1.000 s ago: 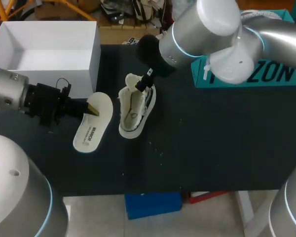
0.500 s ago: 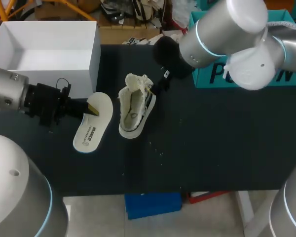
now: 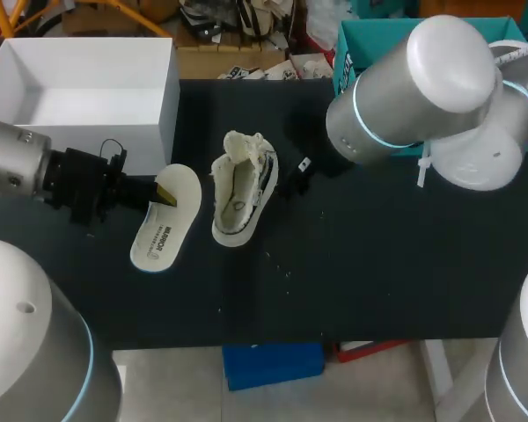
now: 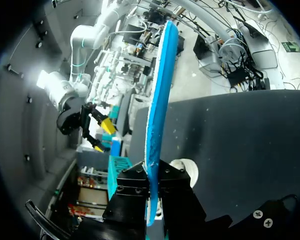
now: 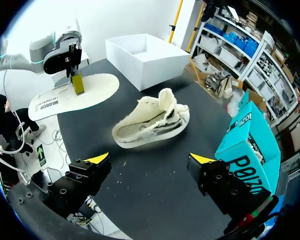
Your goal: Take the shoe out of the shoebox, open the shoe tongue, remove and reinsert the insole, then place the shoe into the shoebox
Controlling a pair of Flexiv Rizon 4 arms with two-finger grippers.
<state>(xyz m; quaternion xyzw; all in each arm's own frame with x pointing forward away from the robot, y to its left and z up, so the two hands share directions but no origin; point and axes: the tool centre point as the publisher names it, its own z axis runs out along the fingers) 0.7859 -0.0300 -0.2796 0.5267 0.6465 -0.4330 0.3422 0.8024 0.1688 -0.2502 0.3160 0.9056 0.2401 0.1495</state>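
A cream high-top shoe point(image 3: 240, 195) stands on the black table point(image 3: 378, 264) with its tongue pulled open. It also shows ahead of my right gripper point(image 5: 150, 160) as the shoe point(image 5: 150, 122). My right gripper point(image 3: 299, 176) is open and empty, just right of the shoe. A white insole point(image 3: 165, 218) lies out to the shoe's left, with my left gripper point(image 3: 163, 195) shut on its edge. The left wrist view shows the insole point(image 4: 157, 100) edge-on, blue underside showing, clamped in my left gripper point(image 4: 152, 185). The white shoebox point(image 3: 88, 88) stands open at the back left.
A teal carton point(image 3: 370, 44) stands at the back right of the table, behind my right arm, and close beside my right gripper as the carton point(image 5: 245, 140). Small crumbs point(image 3: 286, 272) dot the table in front of the shoe. The shoebox point(image 5: 147, 57) holds nothing visible.
My right arm has drawn back from the shoe's collar toward the right, its gripper now clear of the shoe. The left arm, the insole and the shoe have stayed put.
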